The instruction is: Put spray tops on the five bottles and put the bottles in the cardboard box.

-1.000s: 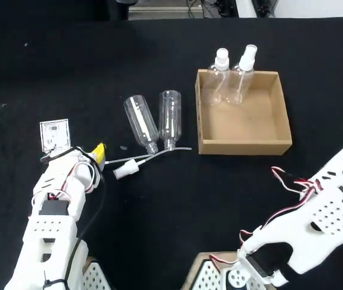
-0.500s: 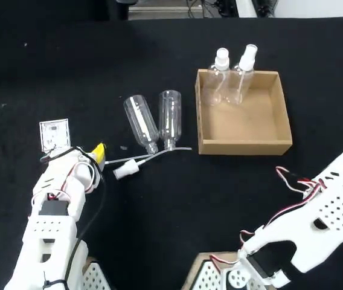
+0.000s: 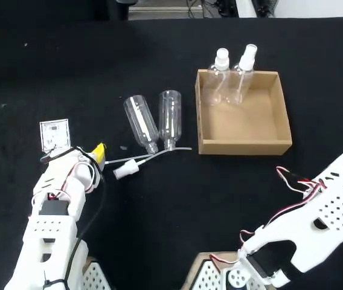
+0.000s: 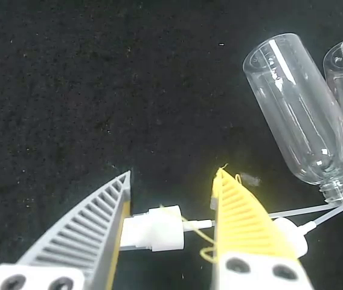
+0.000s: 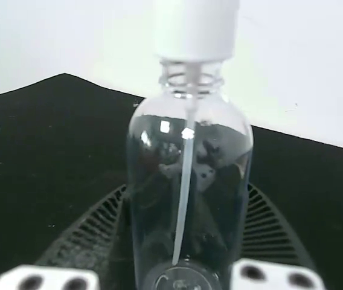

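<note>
Bottle (image 5: 186, 151) with a white sprayer (image 5: 195, 27) on stands clamped in the right gripper (image 5: 186, 193), near right. The left gripper (image 4: 173, 181), near left, is part open over a loose spray top (image 4: 153, 228). 2 uncapped bottles (image 3: 141, 124) lie left of the cardboard box (image 3: 244, 146), which holds 2 capped bottles (image 3: 221, 81) at its far wall.

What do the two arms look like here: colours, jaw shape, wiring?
Both the left arm and right arm have white shells with perforated panels and loose red, white and black wires. The left arm's jaws are ribbed triangles, one grey, one yellow; the right's are black and ribbed.
</note>
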{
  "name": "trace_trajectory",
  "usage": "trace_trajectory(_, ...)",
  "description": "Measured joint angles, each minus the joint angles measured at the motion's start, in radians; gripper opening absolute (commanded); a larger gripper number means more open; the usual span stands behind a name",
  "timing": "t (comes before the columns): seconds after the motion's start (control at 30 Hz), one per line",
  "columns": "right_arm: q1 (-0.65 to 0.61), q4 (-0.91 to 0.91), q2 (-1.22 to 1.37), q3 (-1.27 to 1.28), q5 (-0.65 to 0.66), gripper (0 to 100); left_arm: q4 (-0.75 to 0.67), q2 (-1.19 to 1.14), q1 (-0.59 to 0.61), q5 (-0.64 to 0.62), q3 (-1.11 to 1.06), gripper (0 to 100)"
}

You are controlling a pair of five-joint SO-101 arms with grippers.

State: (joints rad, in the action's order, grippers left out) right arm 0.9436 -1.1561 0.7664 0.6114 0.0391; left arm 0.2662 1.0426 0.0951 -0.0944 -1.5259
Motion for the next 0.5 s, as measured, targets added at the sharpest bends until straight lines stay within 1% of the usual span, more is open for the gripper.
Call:
trace_trajectory(0.07,0.000,0.000,0.000,0.000,0.032,32.1,0.000,0.000,0.000,0.000,0.000,21)
trace_trajectory(0.13,0.000,0.000,0.000,0.000,0.054,35.0,0.000,0.000,0.000,0.000,0.000,21)
trace_trajectory(0.5,0.000,0.000,0.000,0.000,0.077,35.0,0.000,0.000,0.000,0.000,0.000,21)
